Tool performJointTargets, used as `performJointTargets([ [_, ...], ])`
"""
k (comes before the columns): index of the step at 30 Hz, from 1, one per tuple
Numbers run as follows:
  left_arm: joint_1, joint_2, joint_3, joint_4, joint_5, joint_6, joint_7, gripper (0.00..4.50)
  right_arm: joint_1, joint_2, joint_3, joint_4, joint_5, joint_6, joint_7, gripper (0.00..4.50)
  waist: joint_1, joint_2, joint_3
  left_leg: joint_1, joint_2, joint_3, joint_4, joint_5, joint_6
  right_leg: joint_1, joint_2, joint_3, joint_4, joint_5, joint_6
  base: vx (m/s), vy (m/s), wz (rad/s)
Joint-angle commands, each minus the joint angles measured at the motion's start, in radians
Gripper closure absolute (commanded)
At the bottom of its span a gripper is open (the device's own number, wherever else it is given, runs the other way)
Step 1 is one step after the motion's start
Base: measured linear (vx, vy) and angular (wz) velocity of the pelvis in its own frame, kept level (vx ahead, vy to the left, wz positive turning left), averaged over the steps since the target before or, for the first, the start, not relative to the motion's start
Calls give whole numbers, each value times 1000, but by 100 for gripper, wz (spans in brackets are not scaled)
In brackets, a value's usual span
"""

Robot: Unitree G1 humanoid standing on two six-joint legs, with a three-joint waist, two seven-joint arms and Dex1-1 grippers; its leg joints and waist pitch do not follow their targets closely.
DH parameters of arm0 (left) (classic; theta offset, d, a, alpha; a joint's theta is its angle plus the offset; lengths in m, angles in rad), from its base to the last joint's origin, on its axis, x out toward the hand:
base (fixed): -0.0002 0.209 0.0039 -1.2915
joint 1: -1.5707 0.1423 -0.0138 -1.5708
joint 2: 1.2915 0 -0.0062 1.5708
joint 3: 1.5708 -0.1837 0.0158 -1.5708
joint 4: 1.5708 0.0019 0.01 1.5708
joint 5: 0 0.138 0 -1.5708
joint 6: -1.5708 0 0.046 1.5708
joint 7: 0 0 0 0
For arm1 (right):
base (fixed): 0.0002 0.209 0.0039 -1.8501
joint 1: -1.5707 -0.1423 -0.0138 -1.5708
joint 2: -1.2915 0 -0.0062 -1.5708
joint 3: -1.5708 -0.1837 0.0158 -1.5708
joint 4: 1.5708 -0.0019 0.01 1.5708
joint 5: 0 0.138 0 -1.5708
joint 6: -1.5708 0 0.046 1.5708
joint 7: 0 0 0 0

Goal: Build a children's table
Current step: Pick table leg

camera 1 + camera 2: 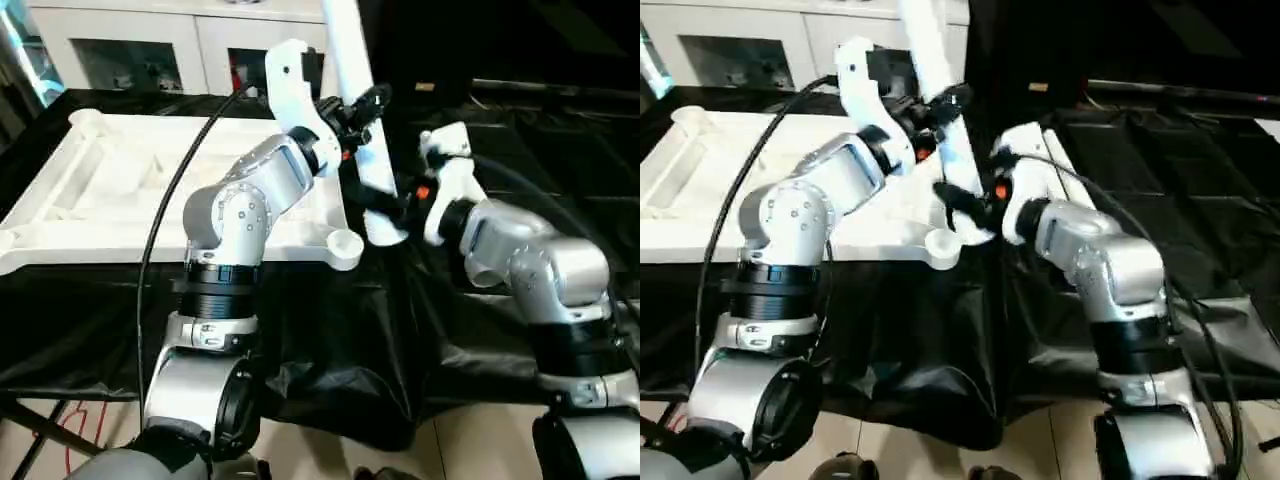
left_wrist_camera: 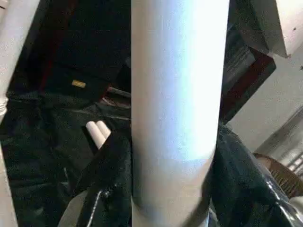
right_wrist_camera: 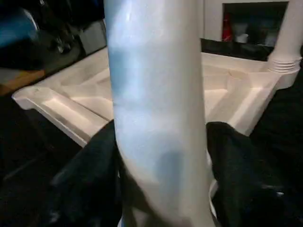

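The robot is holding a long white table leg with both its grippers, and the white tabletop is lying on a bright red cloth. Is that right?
Almost. Both grippers, the left gripper and the right gripper, are around the long white leg, and the tabletop lies ribbed side up. But the cloth under it is black, not red. The left eye view shows this.

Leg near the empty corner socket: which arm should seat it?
Right, probably. The right pincer grips the leg low, just above the empty corner socket of the tabletop. The left pincer holds it higher, suited to steadying.
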State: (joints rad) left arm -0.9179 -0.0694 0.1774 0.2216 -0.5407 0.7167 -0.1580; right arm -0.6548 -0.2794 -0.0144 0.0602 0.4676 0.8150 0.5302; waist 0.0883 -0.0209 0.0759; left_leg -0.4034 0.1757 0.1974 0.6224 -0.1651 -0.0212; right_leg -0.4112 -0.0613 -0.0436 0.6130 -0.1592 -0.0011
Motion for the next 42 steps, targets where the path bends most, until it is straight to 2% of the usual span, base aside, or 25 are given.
performJointTargets([
  [1,-6,10,-9,0,14,-10,5,262,-9,-15,-22,-20,27,43,6,135,-3,-15,-89,33,46,-24,-66,-142,6,49,-71,37,-74,-244,-164,0,0,0],
  [3,-7,24,-16,2,23,-17,0,264,-18,-8,-44,-12,16,41,-36,107,-3,-15,-90,31,45,-25,-66,-132,2,49,-72,37,-72,-238,-162,0,0,0],
  [7,-8,41,-22,8,37,-24,-15,265,-27,-12,-65,14,23,64,-39,88,-3,-14,-90,33,45,-23,-66,-142,-5,48,-72,38,-74,-252,-161,0,0,0],
  [8,-8,41,-22,8,37,-24,-15,265,-27,-12,-65,14,23,64,-39,63,-3,-14,-90,33,45,-24,-66,-142,-5,49,-73,38,-74,-253,-161,0,0,0],
  [10,-17,79,-54,30,71,-45,-59,265,-29,-36,-76,-10,57,114,-12,55,-3,-15,-90,32,45,-24,-68,-140,-5,49,-72,38,-75,-255,-153,0,0,0],
  [12,-21,86,-58,37,75,-49,-68,265,-32,-47,-75,-15,63,125,-4,43,-3,-14,-90,32,44,-24,-68,-139,-7,49,-71,38,-74,-254,-146,0,0,0],
  [13,-34,101,-61,55,81,-54,-86,265,-36,-102,-47,-19,47,133,39,43,-2,-14,-90,33,44,-25,-68,-140,-10,51,-71,37,-74,-253,-144,0,0,0],
  [14,-34,101,-61,55,81,-54,-86,265,-36,-102,-47,-19,47,133,39,43,-1,-17,-91,33,44,-24,-68,-135,-11,52,-71,37,-73,-248,-142,0,0,0],
  [17,-53,122,-69,74,79,-49,-125,265,-50,-152,-75,-3,72,141,90,43,1,-16,-91,32,44,-24,-66,-127,-10,52,-73,39,-69,-233,-150,0,0,0],
  [19,-65,130,-69,77,61,-35,-156,265,-62,-185,-107,10,107,162,130,43,2,-17,-91,31,44,-23,-64,-126,0,53,-76,39,-70,-232,-167,0,0,0],
  [22,-75,130,-66,77,39,-18,-176,265,-70,-212,-129,17,134,175,168,43,3,-19,-90,30,43,-21,-62,-121,12,54,-75,38,-69,-224,-187,0,0,0],
  [24,-79,128,-65,80,31,-13,-188,265,-67,-225,-126,14,138,152,204,43,3,-17,-90,30,45,-22,-61,-126,14,54,-75,37,-70,-227,-193,0,0,0],
  [26,-85,125,-60,85,18,-9,-203,265,-62,-241,-113,12,138,115,249,43,3,-16,-90,31,45,-22,-61,-129,15,54,-75,36,-70,-235,-194,0,0,0],
  [29,-88,123,-61,78,-5,4,-241,265,-45,-269,-80,13,147,126,320,43,3,-20,-90,31,45,-22,-60,-135,17,55,-75,35,-72,-250,-196,0,0,0],
  [32,-76,139,-93,46,-22,18,-331,265,-33,-284,-44,16,147,135,363,43,4,-22,-90,30,45,-22,-60,-122,28,54,-77,35,-72,-254,-198,0,0,0],
  [34,-55,159,-126,-9,-60,35,-437,265,-29,-300,-9,19,141,128,408,43,4,-29,-90,30,47,-22,-59,-117,32,54,-79,35,-71,-259,-202,0,0,0],
  [35,-49,166,-137,-28,-74,44,-467,265,-27,-307,5,18,136,122,428,43,6,-25,-90,30,49,-22,-60,-114,30,54,-81,36,-68,-255,-210,0,0,0],
  [37,-42,180,-155,-59,-101,67,-519,265,-23,-325,35,15,126,109,474,43,5,-26,-89,29,49,-21,-59,-116,32,52,-79,36,-67,-251,-214,0,0,0],
  [40,-42,192,-171,-70,-111,79,-558,265,-18,-341,62,4,118,94,518,43,3,-29,-85,29,49,-20,-60,-134,29,52,-78,37,-71,-281,-204,0,0,0],
  [42,-46,197,-176,-67,-112,81,-574,265,-18,-346,73,0,114,86,535,43,2,-28,-84,31,50,-22,-61,-149,19,50,-79,36,-75,-326,-186,0,0,0],
])
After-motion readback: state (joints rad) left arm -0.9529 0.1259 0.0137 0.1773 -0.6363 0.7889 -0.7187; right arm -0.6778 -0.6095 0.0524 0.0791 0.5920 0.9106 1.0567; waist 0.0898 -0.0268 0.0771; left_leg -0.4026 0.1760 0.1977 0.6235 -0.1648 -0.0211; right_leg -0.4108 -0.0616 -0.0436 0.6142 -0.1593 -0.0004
